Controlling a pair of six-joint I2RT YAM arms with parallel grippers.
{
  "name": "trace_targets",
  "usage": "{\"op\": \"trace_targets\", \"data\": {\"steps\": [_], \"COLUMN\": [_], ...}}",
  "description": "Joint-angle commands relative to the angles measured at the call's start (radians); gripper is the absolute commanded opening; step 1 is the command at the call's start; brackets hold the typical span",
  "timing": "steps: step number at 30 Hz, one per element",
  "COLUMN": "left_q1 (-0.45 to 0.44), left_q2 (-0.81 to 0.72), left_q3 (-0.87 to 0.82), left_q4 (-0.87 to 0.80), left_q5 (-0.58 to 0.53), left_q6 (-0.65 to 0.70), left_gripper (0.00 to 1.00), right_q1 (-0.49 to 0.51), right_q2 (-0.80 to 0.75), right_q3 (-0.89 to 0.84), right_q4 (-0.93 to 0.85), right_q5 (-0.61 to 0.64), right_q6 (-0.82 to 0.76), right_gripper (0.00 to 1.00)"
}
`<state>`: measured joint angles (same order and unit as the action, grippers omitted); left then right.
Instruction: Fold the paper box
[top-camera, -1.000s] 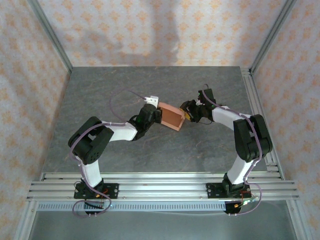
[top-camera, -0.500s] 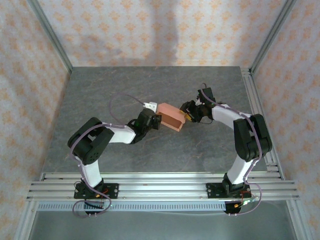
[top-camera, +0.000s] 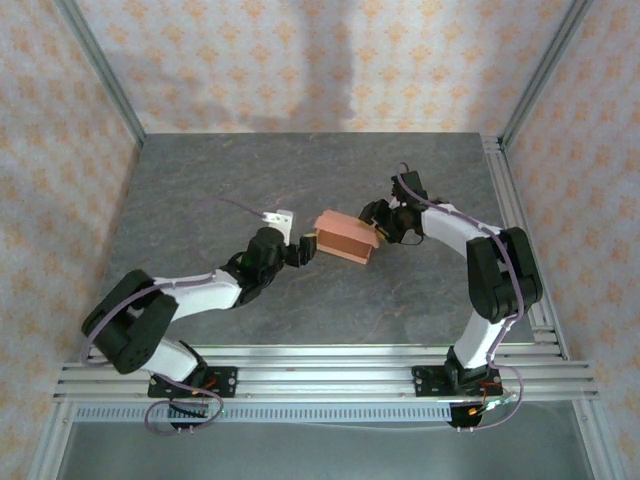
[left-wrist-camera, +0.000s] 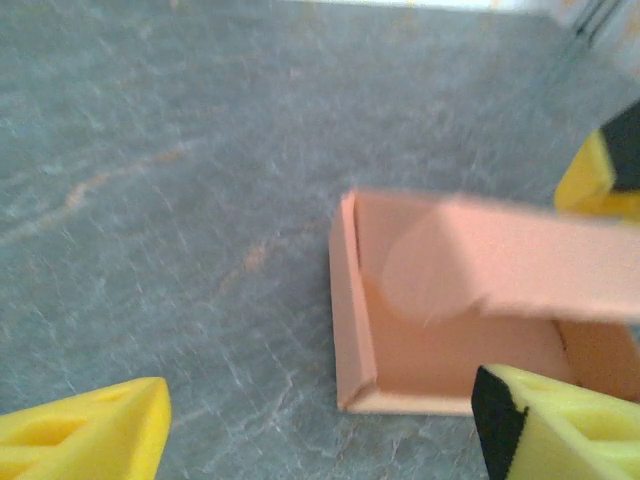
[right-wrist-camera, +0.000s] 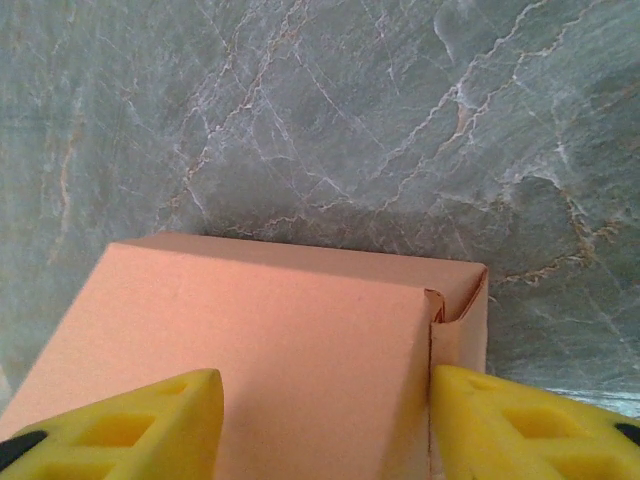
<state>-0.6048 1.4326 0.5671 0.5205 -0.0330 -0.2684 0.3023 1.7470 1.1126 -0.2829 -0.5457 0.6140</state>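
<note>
The paper box, of salmon-orange card, stands about the middle of the bench, well apart from all four edges, with an arm at either end of it; the left gripper is raised just off the box's left end, its jaws released and spread wide with bare grey stone between them; from the left wrist the box reads as an open tray with its near wall and left wall upright and a broad flap slanting across above the hollow; one yellow finger sits right by the near wall while its partner is well apart from the box; the right gripper is at the box's right end, and from the right wrist its yellow fingers straddle the box's smooth outer panel, one at each side; whether they press the card or merely flank it I cannot tell; a tucked corner shows at the panel's right edge
</note>
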Motion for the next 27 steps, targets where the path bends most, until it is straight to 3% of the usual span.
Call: {"op": "trace_targets", "data": {"steps": [1,6,8,11,19,27], "left_q1": [0.035,0.097,0.136,0.183,0.191,0.171], "left_q2": [-0.069,-0.123,-0.098,0.019,0.28,0.468], "left_q3": [-0.022,0.002,0.083,0.307,0.654,0.837], "left_q4": [-0.015,-0.063,-0.178,-0.469,-0.757,-0.906], "left_q5": [-0.002,0.049,0.097,0.227,0.523,0.621], "left_q6": [-0.025,-0.088,-0.148,-0.179,-0.17,-0.101], "left_gripper": [0.81,0.87,0.88,0.93,0.94,0.8], "right_q1": [0.007,0.018,0.025,0.032,0.032,0.025], "right_q2": [0.025,0.034,0.032,0.003,-0.11,-0.189], "right_q3": [0.024,0.05,0.067,0.07,0.02,-0.047], "right_q4": [-0.082,-0.108,-0.136,-0.147,-0.11,-0.114], "right_q5": [0.062,0.07,0.086,0.115,0.154,0.192], "right_q6": [-0.043,-0.072,-0.095,-0.112,-0.065,-0.039], "right_gripper": [0.58,0.59,0.6,0.64,0.82,0.83]}}
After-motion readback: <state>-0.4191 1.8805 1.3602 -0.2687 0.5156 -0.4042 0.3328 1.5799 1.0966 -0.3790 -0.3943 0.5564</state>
